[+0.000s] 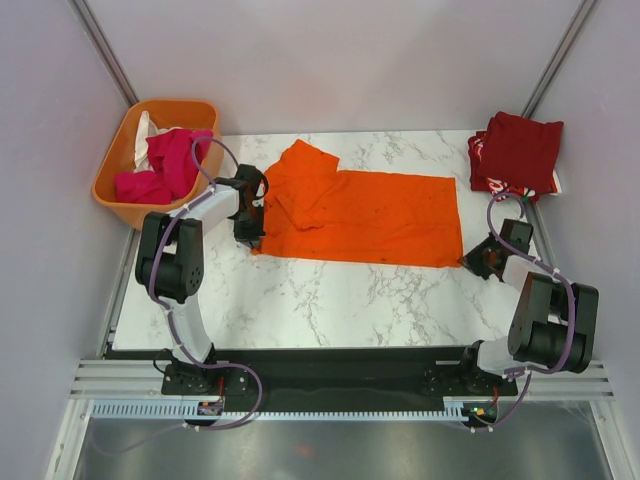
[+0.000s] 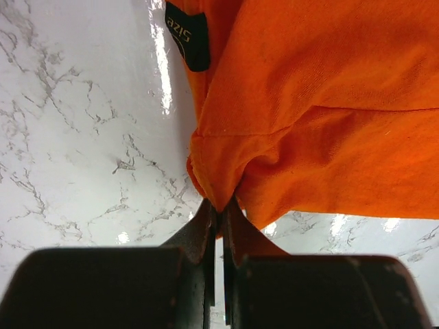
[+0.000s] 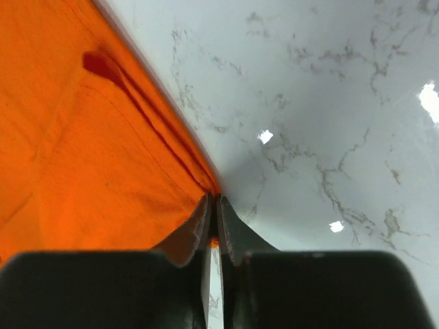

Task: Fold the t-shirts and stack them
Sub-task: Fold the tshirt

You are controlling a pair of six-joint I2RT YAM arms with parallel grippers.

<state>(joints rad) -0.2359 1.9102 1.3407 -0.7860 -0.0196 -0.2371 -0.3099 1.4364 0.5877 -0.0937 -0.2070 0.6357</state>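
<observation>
The orange shirt lies spread flat on the table, around the middle and toward the far side. Its long axis runs left to right. The right end is a straight edge facing the right side. The left end is rumpled, with a folded flap pointing toward the far left corner. A black label shows at the left end in the left wrist view.

The left gripper is at the shirt's near left corner, jaws together and clamped on a gathered pinch of the orange cloth. The right gripper is at the near right corner, its jaws closed on the tip of that corner, with a sliver of orange between them.

At the far left stands the basket, holding a magenta shirt and a white shirt. At the far right corner a dark red shirt lies folded on top of a patterned shirt, well apart from the orange one.
</observation>
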